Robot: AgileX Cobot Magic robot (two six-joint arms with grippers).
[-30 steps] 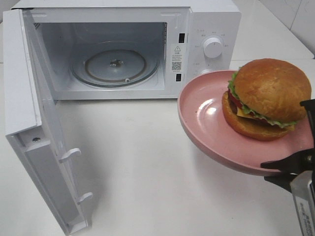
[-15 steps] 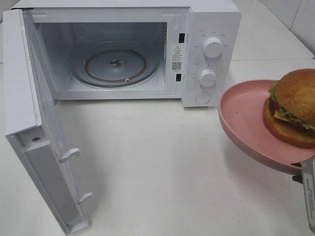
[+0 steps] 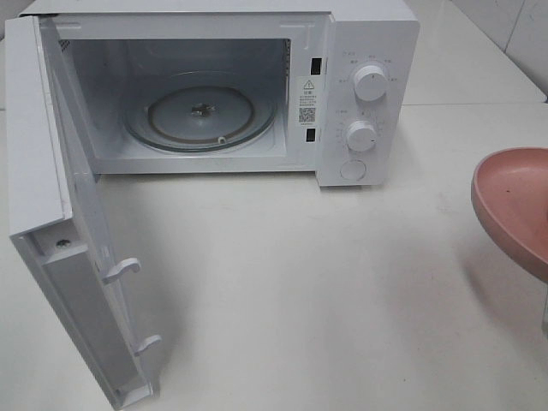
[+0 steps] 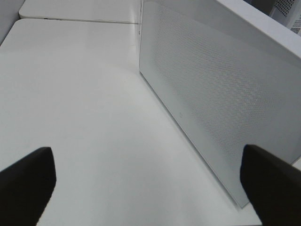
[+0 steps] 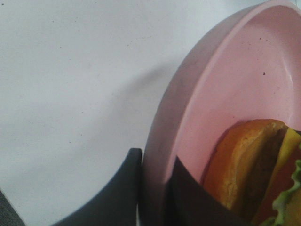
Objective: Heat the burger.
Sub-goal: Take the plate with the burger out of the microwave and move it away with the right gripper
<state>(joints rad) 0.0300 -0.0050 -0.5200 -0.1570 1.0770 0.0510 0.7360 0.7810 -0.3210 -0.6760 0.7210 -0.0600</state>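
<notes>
Right gripper (image 5: 155, 193): jaws closed on the rim of the pink plate (image 5: 225, 108), one finger under the rim and one inside it; the plate hangs tilted above the table (image 3: 300, 282).
Left gripper (image 4: 148, 188): jaws spread wide and empty, beside the outer face of the microwave door (image 4: 221, 103).
Burger (image 5: 254, 174): resting on the plate close to the gripped edge; bun, cheese, patty and lettuce layers show in the right wrist view only. In the high view it lies beyond the right border.
Microwave (image 3: 223, 86): door (image 3: 73, 248) swung fully open, glass turntable (image 3: 201, 111) bare.
Handling, burger: judged light and soft, a loose stack that may slide or shed its top bun if the plate tips further; squeezing it directly would deform it.
Where to hold: the stiff plate rim, as now, with the plate kept as level as possible.
Change from earlier frames: the plate stood in front of the control dials a second ago, with the whole burger in the high view; it has since drawn off to the right, away from the cavity, so that only part of the plate remains in view.
</notes>
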